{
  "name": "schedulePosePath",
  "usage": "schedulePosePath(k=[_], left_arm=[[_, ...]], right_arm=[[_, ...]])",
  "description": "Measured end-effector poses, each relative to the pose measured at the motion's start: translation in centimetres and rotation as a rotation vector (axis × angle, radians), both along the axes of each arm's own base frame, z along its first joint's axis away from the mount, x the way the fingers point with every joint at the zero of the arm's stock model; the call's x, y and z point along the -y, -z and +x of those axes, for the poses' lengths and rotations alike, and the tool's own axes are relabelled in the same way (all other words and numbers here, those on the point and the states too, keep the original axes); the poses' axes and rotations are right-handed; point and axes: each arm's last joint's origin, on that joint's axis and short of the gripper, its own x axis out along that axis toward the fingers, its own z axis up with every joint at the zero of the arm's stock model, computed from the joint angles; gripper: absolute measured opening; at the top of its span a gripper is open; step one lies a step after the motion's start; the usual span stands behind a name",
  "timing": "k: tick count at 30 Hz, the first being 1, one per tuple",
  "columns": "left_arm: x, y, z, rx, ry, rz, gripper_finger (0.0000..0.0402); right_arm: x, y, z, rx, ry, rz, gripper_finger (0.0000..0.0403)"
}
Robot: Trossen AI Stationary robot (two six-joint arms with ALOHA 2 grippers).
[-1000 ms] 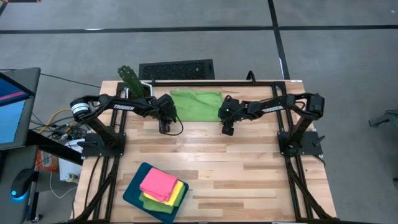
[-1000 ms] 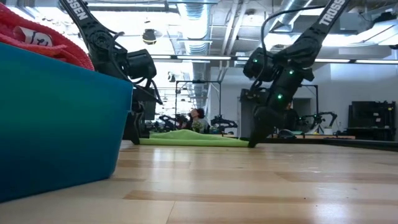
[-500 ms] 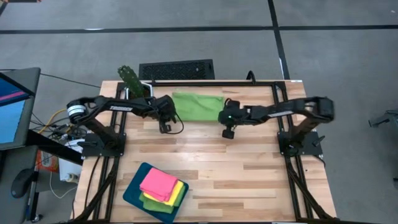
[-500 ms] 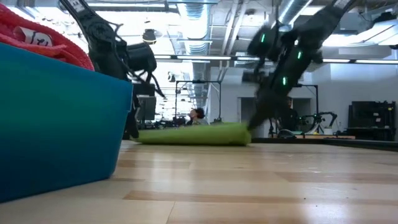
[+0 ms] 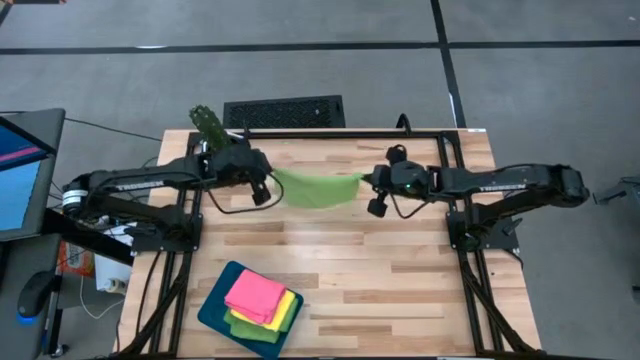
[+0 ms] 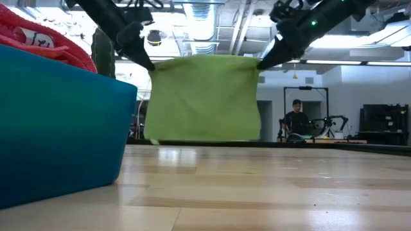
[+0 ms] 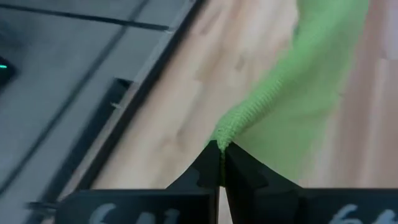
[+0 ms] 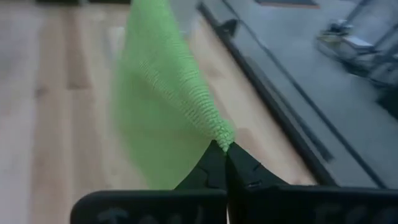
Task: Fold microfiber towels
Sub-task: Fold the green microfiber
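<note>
Above the wooden table (image 5: 330, 255), each tool (image 5: 262, 185) (image 5: 368, 181) pinches a nubby green towel (image 6: 203, 97) corner.

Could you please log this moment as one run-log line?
left hand: shut on green towel corner | right hand: shut on opposite corner | towel: hanging spread above table | pink towel: stacked in tray

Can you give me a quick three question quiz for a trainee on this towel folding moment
1. True or false: the lime green towel lies flat on the table.
2. Which holds the towel: A) left gripper only, B) right gripper only, C) both?
3. Which colour towel tops the stack in the teal tray?

Key:
1. False; it hangs spread between the arms, its lower edge near the tabletop.
2. C; each has its fingers shut on a top corner.
3. The pink towel.
</note>
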Motion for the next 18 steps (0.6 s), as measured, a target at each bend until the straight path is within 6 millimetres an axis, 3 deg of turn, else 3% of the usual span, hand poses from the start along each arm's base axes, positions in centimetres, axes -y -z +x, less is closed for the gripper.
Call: schedulePosePath(k=[4,12,18], left_arm=[[-0.7,0.0,0.0,-0.02,-0.03,0.053,0.0],[-4.5,2.6,1.7,-0.132,-0.096,0.125,0.0],[-5.6,2.5,2.3,-0.1,-0.166,0.191,0.0]], right_arm=[[1.1,0.1,-0.1,-0.005,0.065,-0.022,0.0004],[5.1,1.6,1.4,0.005,0.298,-0.112,0.0004],[5.5,1.8,1.5,-0.046,0.394,-0.237,0.0005]])
